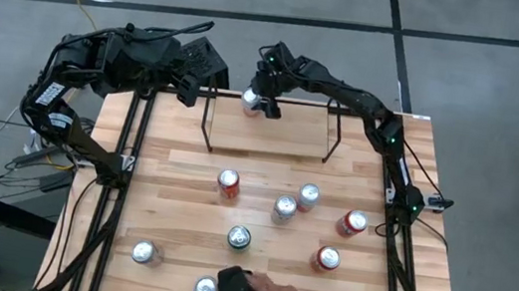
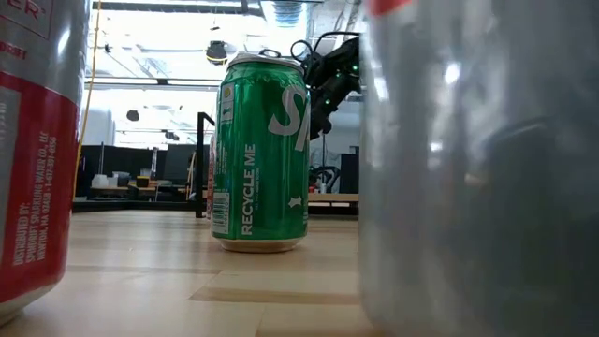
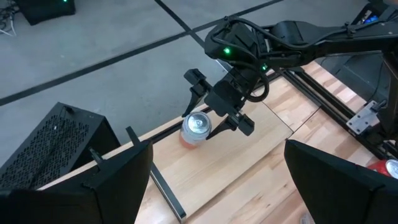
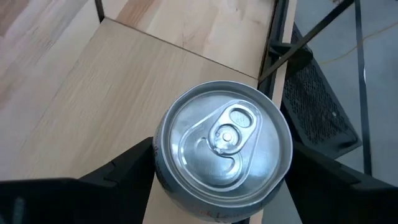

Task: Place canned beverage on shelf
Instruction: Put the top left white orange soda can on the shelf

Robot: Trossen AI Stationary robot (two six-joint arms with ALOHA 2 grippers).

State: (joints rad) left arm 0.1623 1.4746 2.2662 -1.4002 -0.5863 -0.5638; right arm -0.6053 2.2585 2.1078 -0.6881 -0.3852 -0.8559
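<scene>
Dark fingers of the right gripper (image 3: pixel 219 112) stand wide on either side of a silver-topped can (image 3: pixel 196 128), upright on the light wood floor of the shelf (image 1: pixel 291 135), near its far left edge. Whether the pads still touch the can is unclear; probably it is being set down. Off the table's far left corner, the left gripper (image 3: pixel 211 180) waits, spread and empty.

I see even, bright overhead light on the desk (image 1: pixel 275 183), with only soft shadows. In the low view, ceiling lamps and windows glare behind the green can (image 2: pixel 260 154), and the two nearest cans blur heavily. My right wrist view shows the can top (image 4: pixel 224 144) sharp.
</scene>
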